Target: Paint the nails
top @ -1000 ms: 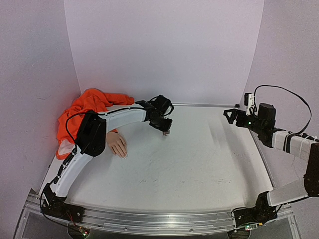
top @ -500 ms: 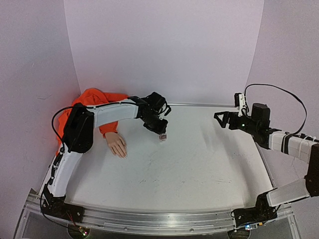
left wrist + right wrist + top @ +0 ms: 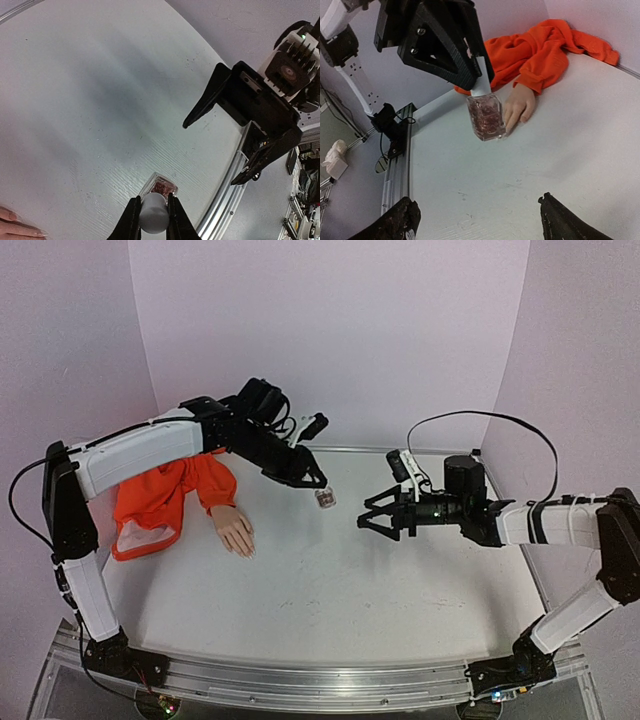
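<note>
The flesh-coloured mannequin hand (image 3: 235,530) lies palm down at the table's left, in an orange sleeve (image 3: 165,495). Its nails (image 3: 522,120) are tiny and pale at the fingertips. My left gripper (image 3: 318,485) is shut on the pale cap (image 3: 152,215) of a small glass bottle (image 3: 325,498) holding reddish polish, which hangs above the table to the right of the hand. My right gripper (image 3: 366,517) is open and empty, level with the bottle a short way to its right and pointing at it. In the right wrist view the bottle (image 3: 486,117) hangs ahead of the open gripper (image 3: 477,205).
An aluminium rail (image 3: 300,685) runs along the table's near edge and a raised rim borders the back and right sides. Pale walls close in behind and at both sides. The sleeve's loose fabric (image 3: 535,50) is bunched in the back left corner.
My left arm has lifted the bottle off the table. My right arm has swung in from the right edge toward the bottle, jaws a little narrower.
</note>
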Robot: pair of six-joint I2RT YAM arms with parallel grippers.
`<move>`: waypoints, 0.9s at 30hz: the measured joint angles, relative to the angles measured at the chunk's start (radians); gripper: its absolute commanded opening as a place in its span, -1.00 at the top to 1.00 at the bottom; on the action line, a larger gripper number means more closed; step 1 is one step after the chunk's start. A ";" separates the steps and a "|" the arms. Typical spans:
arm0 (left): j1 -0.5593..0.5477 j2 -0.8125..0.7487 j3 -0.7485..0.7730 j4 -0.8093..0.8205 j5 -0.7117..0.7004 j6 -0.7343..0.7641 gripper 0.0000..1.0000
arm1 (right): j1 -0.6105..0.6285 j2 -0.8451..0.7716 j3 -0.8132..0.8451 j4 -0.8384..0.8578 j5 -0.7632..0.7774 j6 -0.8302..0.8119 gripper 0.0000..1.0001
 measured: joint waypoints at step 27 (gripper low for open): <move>-0.060 -0.344 -0.406 0.137 0.072 -0.062 1.00 | 0.312 0.275 0.146 0.344 0.006 0.157 0.59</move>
